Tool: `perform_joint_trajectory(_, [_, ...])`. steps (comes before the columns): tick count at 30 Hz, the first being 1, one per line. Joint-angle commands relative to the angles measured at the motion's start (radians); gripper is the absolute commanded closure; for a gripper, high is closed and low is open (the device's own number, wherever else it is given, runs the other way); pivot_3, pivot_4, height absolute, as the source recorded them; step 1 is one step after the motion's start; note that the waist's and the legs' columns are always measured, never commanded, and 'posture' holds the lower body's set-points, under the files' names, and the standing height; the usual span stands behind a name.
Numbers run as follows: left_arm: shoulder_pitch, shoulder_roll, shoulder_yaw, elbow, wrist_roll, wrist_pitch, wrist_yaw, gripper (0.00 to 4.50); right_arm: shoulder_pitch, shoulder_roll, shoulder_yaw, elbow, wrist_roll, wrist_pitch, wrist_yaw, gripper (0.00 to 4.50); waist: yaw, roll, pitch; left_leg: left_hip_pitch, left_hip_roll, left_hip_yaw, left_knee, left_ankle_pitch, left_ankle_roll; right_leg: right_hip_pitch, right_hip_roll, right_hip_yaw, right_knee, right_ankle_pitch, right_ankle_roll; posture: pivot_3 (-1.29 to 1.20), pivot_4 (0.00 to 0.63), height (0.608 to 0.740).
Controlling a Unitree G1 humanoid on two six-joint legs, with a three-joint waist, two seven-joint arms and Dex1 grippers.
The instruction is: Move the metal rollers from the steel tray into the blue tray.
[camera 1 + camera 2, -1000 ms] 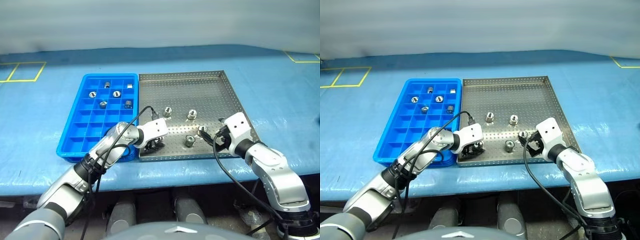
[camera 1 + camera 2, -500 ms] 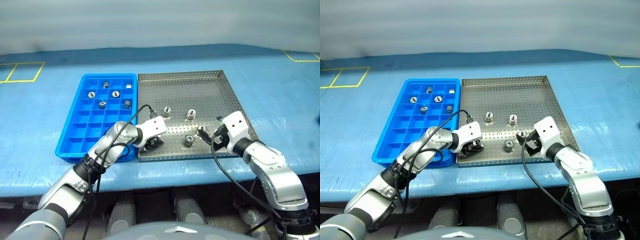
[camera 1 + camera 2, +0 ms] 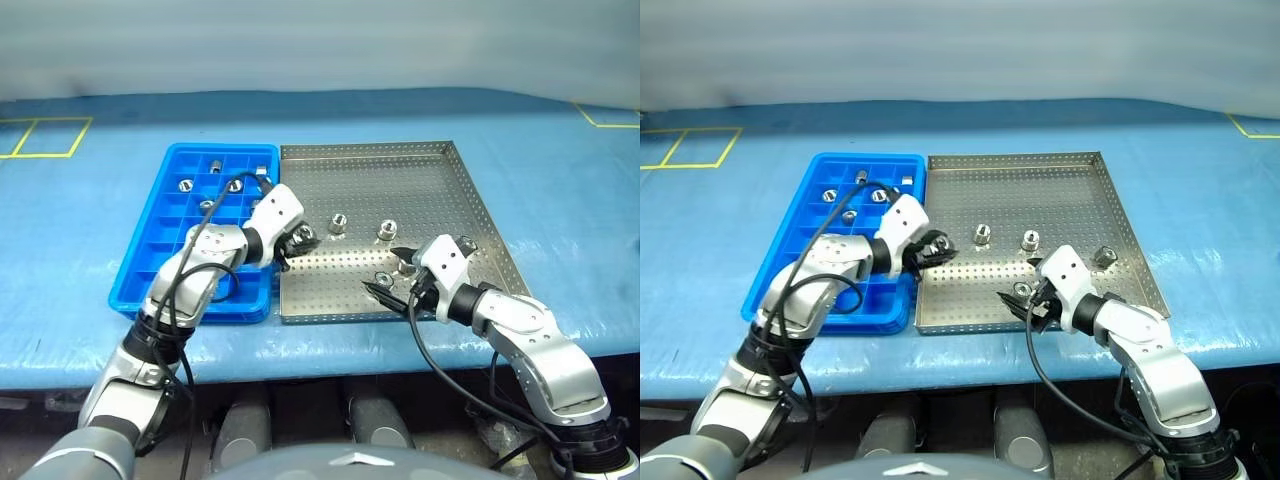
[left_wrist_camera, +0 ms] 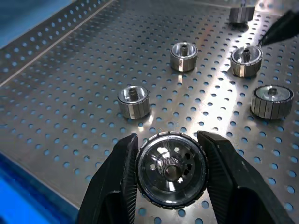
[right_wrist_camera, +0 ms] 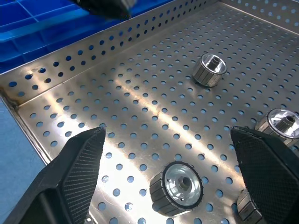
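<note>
The left gripper (image 4: pixel 169 175) pinches a roller (image 4: pixel 170 169) above the steel tray's (image 3: pixel 455 200) left edge; the blue tray (image 3: pixel 160 245) lies just beside it, leftward. The right gripper (image 5: pixel 170 175), spread wide, straddles another roller (image 5: pixel 177 187).

Head stereo pair looks forward and down over the grey perforated steel tray (image 3: pixel 380 190); both wrist cameras view it closely.

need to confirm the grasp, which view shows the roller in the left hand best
The left wrist view: the roller sits large between the left hand's two black fingers, its end face towards the camera. The eye views show it as a small glint at that hand, over the steel tray's left edge.
</note>
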Motion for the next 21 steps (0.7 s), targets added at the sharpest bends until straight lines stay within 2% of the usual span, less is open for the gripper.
perform_joint_trajectory(1, [-0.014,-0.043,0.144,-0.048,0.044,0.069,0.202,2.8,-0.018,-0.007,-0.006,-0.021,-0.003,-0.019,-0.008,0.0,0.004,-0.001,0.0,0.0,0.0,0.0,0.0,0.0,0.0,0.0,0.0,0.0,0.0,0.0,0.0,0.0,0.15,0.74])
perform_joint_trajectory(4, [0.001,-0.076,0.204,-0.043,0.135,0.113,0.391,2.8,-0.025,-0.007,-0.011,-0.015,-0.011,-0.01,-0.019,0.0,0.004,-0.002,0.001,0.001,0.0,0.0,0.001,0.0,0.0,0.001,0.0,0.0,0.0,0.0,0.0,0.02,0.15,0.74])
perform_joint_trajectory(10, [0.037,-0.124,0.242,-0.002,0.241,0.144,0.601,2.8,-0.043,-0.006,-0.009,-0.001,-0.025,-0.002,-0.042,0.0,0.019,-0.004,0.003,0.0,-0.001,-0.001,0.0,0.0,0.0,0.001,0.0,0.0,0.0,0.0,0.0,0.04,0.15,0.74])
perform_joint_trajectory(21, [0.066,-0.169,0.308,0.108,0.288,0.094,0.769,2.8,-0.046,-0.003,-0.016,0.007,-0.032,0.002,-0.068,0.0,0.036,-0.007,0.004,0.0,-0.001,-0.001,0.0,0.0,0.0,0.001,0.0,-0.001,0.0,0.001,0.001,0.04,0.15,0.74])
